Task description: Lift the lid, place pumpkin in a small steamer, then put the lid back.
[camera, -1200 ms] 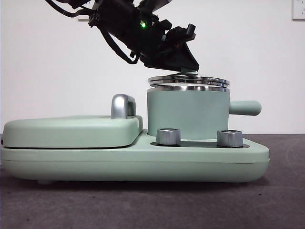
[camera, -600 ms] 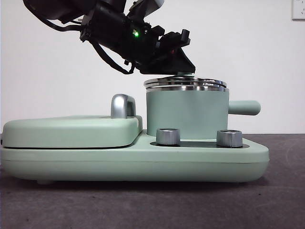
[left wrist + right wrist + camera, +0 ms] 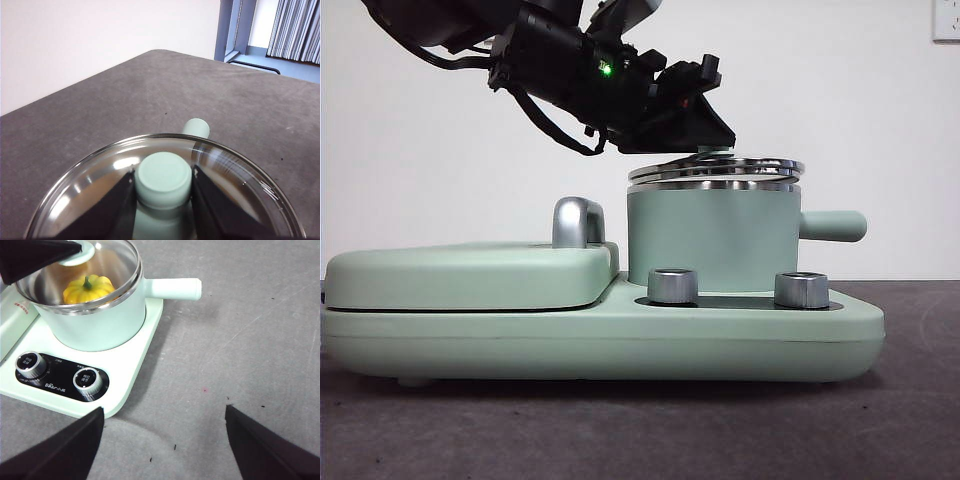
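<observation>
The lid [image 3: 715, 170], clear glass with a steel rim, lies tilted on the small steamer [image 3: 713, 235], its handle side a little higher. My left gripper [image 3: 715, 146] comes in from the upper left and is shut on the lid's mint-green knob [image 3: 164, 176], one black jaw on each side. Through the glass in the right wrist view, the pumpkin [image 3: 89, 289] sits inside the small steamer [image 3: 100, 320]. My right gripper [image 3: 162, 440] hangs open above the table, beside the pot's stubby handle [image 3: 172, 288], with nothing between its jaws.
The pot stands on a wide mint-green cooker base [image 3: 600, 340] with two silver knobs [image 3: 673, 286] in front. A flat mint-green griddle cover [image 3: 470, 275] with a steel handle [image 3: 578, 222] fills the base's left half. Dark grey table [image 3: 250, 340] lies beyond the pot's handle.
The left gripper shifted the lid slightly left, then back right. The lid now sits tilted on the rim with its handle side raised.
</observation>
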Controlling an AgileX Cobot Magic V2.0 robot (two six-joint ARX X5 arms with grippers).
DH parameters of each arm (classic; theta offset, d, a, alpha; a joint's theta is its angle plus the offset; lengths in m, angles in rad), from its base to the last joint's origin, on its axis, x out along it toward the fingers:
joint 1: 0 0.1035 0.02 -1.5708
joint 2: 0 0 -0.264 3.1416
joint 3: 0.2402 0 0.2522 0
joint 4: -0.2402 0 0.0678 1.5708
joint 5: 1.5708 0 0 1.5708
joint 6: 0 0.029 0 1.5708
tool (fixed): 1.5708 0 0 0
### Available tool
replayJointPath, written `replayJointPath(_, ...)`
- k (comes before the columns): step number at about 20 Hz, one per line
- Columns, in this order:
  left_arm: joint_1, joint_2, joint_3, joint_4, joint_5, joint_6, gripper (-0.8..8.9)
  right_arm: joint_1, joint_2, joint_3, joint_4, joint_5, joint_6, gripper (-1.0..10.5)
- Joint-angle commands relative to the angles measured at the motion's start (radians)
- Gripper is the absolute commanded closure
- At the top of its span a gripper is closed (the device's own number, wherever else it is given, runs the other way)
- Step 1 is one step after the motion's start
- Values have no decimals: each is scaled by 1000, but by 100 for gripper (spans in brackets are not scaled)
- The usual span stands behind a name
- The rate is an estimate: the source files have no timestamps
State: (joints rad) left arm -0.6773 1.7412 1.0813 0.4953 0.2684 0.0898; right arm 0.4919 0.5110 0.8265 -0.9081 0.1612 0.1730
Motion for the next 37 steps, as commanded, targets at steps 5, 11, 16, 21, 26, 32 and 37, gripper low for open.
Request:
replayJointPath(5, -7, 26, 16, 57, 1, 30, 804, 7, 4, 5, -1, 4, 11, 576)
replayJointPath(11, -5, 38, 17, 72, -9, 30, 804, 7, 4, 5, -13, 5, 11, 577)
replayJointPath(16, -2, 40, 17, 26, -40, 33, 804, 7, 4, 5, -13, 5, 11, 577)
replayJointPath(21, -2, 40, 17, 21, -40, 32, 768, 7, 4, 5, -13, 5, 11, 577)
replayJointPath(26, -2, 35, 18, 29, -40, 9, 558, 7, 4, 5, -13, 4, 11, 577)
replayJointPath(32, 19, -81, 19, -77, -40, -108, 554, 7, 4, 5, -13, 4, 11, 577)
replayJointPath(37, 82, -258, 19, -435, -40, -197, 555, 8, 4, 5, -12, -18, 9, 576)
